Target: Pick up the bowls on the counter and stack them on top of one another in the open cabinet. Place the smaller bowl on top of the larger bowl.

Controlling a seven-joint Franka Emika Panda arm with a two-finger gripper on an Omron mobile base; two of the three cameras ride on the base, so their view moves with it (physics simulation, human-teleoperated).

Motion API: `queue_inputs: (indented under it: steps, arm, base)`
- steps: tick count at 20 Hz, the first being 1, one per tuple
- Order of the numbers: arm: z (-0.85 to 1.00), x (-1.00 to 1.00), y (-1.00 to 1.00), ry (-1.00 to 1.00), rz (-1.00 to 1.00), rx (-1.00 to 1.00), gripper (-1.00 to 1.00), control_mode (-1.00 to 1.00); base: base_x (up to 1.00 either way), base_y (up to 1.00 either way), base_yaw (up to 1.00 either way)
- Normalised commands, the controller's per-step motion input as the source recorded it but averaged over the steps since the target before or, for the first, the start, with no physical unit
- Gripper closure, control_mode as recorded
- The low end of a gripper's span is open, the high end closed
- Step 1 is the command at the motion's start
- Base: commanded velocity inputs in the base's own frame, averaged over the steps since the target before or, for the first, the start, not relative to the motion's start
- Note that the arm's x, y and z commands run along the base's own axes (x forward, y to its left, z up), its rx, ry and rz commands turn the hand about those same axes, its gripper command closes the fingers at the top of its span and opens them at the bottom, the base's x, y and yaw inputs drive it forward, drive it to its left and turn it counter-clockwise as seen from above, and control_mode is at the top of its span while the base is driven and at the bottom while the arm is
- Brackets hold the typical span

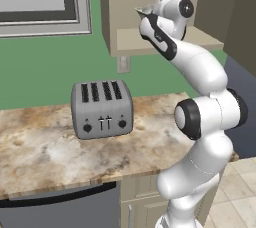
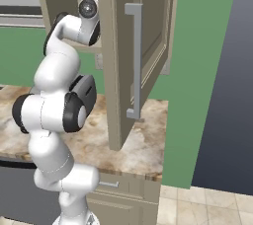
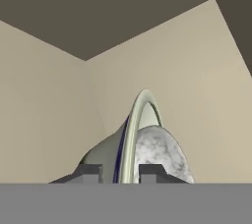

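Inside the open cabinet (image 1: 131, 42) the bowls are nested; the hand view shows them rolled on edge. The larger bowl (image 3: 140, 107) shows its pale green-cream rim and grey-green outer wall. The smaller bowl (image 3: 160, 152), grey-white and mottled, lies inside it. My gripper (image 3: 121, 173) straddles the stacked rim, its fingertips (image 3: 88, 172) a little apart with a thin gap on each side of the rim. From the left base view a bowl edge (image 1: 142, 10) pokes out beside the hand, above the shelf board. The counter (image 1: 50, 144) lies below.
A silver four-slot toaster (image 1: 102, 108) stands on the counter, left of the arm. The cabinet's door (image 2: 146, 46) hangs open with a long handle (image 2: 133, 61), close to my raised arm. Cabinet walls and ceiling close in around the hand.
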Motion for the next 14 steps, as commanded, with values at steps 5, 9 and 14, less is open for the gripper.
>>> queue_inputs:
  steps: [5,9,14]
  arm:
    - [-0.17,0.06,0.0,0.0,0.0,0.0,-1.0,-1.0]
    - [-0.2,0.01,0.0,0.0,0.0,0.0,-1.0,-1.0]
    - [-0.18,0.0,0.0,0.0,0.0,0.0,-1.0,-1.0]
  base:
    - [0.0,0.0,0.0]
    - [0.0,0.0,0.0]
    - [0.0,0.0,0.0]
